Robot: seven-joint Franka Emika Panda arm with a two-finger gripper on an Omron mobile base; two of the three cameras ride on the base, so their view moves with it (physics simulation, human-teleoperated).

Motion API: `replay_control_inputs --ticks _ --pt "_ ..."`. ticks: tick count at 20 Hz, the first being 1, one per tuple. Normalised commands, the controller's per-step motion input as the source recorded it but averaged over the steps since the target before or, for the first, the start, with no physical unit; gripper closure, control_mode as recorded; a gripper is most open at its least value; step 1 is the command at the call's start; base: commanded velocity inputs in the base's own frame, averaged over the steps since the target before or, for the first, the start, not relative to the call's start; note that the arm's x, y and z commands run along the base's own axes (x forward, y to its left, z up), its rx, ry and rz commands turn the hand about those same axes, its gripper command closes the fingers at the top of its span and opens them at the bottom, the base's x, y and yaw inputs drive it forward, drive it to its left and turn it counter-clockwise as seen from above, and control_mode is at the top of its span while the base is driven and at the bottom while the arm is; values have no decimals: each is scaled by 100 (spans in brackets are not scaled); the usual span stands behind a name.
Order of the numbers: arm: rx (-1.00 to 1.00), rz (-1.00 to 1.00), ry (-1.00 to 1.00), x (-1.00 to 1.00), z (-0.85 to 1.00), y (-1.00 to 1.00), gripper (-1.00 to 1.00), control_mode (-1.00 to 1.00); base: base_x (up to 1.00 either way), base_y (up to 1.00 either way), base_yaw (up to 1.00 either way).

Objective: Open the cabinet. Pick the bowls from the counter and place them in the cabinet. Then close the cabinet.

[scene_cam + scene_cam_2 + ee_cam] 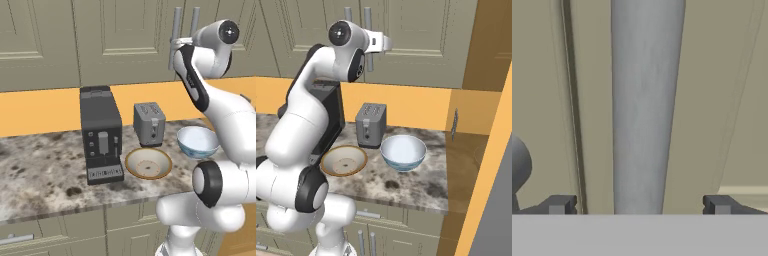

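A: Where is the cabinet (125, 35) right now?

B: On the wall above the tabletop (45, 170), both doors shut. Its two silver bar handles (176, 25) meet side by side, at about one o'clock in the left base view.

A: And the gripper (639, 207)?

B: Raised to those handles. In the hand view its two dark fingertips (559, 204) stand wide apart, one on each side of a single bar handle (the bar runs straight up the middle between them). The jaws are spread as far as they go and clamp nothing; I cannot tell whether either tip touches the bar.

A: The bowls?

B: Both sit on the tabletop. The wide tan bowl (148, 163) is near the front edge, at about six o'clock from the toaster (149, 123). The white and pale-blue bowl (198, 141) is just beside it, at roughly two o'clock from the tan one, the two close but apart.

A: Anything else around?

B: A dark coffee machine (101, 134) stands at nine o'clock from the toaster, near the tan bowl.
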Motion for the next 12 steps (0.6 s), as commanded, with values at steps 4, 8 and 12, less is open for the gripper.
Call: replay_control_inputs --ticks 4,8,12 --pt "0 0 4 16 -8 0 -100 -100 0 0 0" --pt "0 0 5 18 -8 0 -100 -100 0 0 0" --pt "0 0 4 19 -9 0 -100 -100 0 0 0"
